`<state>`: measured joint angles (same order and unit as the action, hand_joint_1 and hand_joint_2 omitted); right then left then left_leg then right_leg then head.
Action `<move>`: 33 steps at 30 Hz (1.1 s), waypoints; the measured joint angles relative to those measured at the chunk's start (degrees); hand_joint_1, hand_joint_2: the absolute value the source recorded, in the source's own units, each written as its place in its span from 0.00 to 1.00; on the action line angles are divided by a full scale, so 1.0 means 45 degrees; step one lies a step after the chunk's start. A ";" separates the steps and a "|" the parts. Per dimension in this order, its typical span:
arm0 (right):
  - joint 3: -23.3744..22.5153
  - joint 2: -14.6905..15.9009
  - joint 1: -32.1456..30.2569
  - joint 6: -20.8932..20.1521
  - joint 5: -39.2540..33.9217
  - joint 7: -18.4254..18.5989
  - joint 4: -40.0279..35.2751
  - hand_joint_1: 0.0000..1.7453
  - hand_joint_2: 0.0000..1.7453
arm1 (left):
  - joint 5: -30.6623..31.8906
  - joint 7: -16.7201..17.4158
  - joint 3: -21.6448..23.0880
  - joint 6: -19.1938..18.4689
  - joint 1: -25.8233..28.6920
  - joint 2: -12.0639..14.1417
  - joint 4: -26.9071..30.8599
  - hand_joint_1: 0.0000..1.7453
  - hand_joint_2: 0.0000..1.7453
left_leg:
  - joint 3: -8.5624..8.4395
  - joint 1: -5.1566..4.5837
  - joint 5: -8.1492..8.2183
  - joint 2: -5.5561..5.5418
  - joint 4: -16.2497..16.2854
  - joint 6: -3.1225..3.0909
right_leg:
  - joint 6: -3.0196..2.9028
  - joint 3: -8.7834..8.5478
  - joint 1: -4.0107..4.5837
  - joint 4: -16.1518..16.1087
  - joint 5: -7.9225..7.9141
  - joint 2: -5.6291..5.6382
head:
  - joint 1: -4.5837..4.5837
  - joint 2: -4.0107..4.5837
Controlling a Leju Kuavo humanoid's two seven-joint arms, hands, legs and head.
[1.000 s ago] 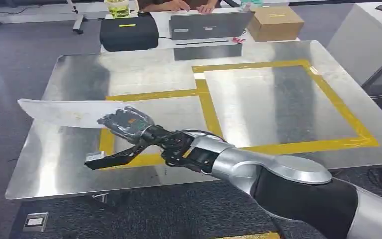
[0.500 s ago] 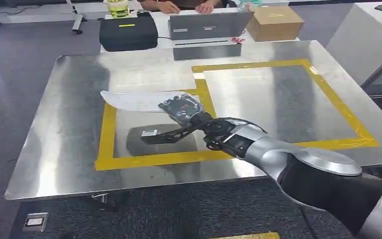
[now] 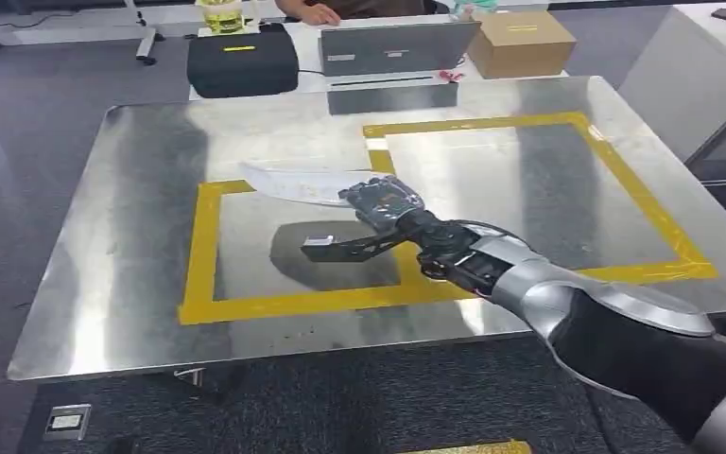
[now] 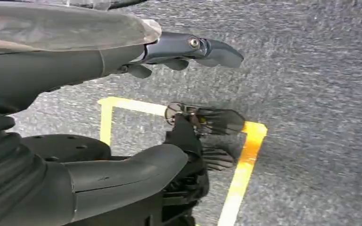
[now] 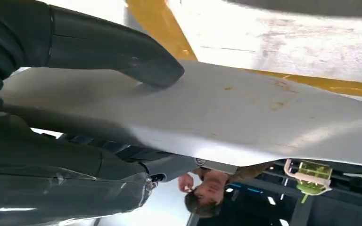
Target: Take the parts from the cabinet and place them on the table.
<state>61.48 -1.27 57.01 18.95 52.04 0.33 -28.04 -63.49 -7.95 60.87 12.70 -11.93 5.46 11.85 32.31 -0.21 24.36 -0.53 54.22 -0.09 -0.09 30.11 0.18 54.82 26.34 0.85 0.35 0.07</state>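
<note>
**One white part held over the steel table**

One silver arm, the robot's right, reaches in from the lower right of the head view across a steel table (image 3: 132,274). Its right hand (image 3: 383,203) grasps a flat, curved white part (image 3: 298,182) by one end. The part juts away from the hand toward the table's left side, above the far edge of a square marked in yellow tape (image 3: 200,255). A dark shadow lies on the metal inside that square, below the hand. A second, larger taped square (image 3: 624,180) sits just beside it on the right. Beyond the table stand a black case (image 3: 243,61), a laptop (image 3: 392,47), a cardboard box (image 3: 522,43) and a green-lidded cup (image 3: 222,14); a person's hand (image 3: 317,13) rests by the laptop.

From the left wrist, the left hand (image 4: 122,61) hangs over grey carpet (image 4: 311,94) marked with yellow floor tape (image 4: 245,160). Whether it is clenched or released cannot be told; nothing is seen in it.

From the right wrist, a thick grey thumb (image 5: 136,59) presses on the part's broad white face, with dark fingers (image 5: 99,150) against the other side.
</note>
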 joint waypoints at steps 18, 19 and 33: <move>-0.0568 0.0000 -0.0377 0.0000 -0.0005 -0.0379 -0.0034 1.00 1.00 | -0.0734 -0.0427 -0.0408 0.0184 -0.0025 0.0000 0.0000 0.00 1.00 | 0.0001 -0.0001 0.0000 -0.0001 -0.0002 0.0000 | 0.0000 -0.0005 -0.0001 -0.0001 0.0000 -0.0004 | 0.0005 0.0000; -0.0573 0.0000 -0.0381 0.0000 -0.0010 -0.0388 -0.0034 1.00 1.00 | -0.0734 -0.0418 -0.0418 0.0194 -0.0025 0.0000 0.0000 0.00 1.00 | 0.0001 -0.0001 0.0000 -0.0002 -0.0002 0.0000 | 0.0000 -0.0005 -0.0001 -0.0001 0.0000 -0.0004 | 0.0010 0.0000; -0.0685 0.0000 -0.0555 0.0029 -0.0262 -0.0534 -0.0068 1.00 1.00 | -0.0632 0.0029 -0.0442 0.1068 -0.0022 0.0000 0.0000 0.00 1.00 | 0.0001 -0.0001 0.0000 -0.0002 -0.0002 0.0000 | 0.0000 -0.0006 -0.0001 0.0000 0.0000 -0.0005 | 0.0005 0.0000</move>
<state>58.40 -1.27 54.52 19.08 50.86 -2.08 -28.35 -66.34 -7.82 58.88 17.51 -12.03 5.46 11.85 32.31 -0.21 24.36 -0.54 54.21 -0.09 -0.09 30.08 0.18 54.82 26.34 0.83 0.37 0.07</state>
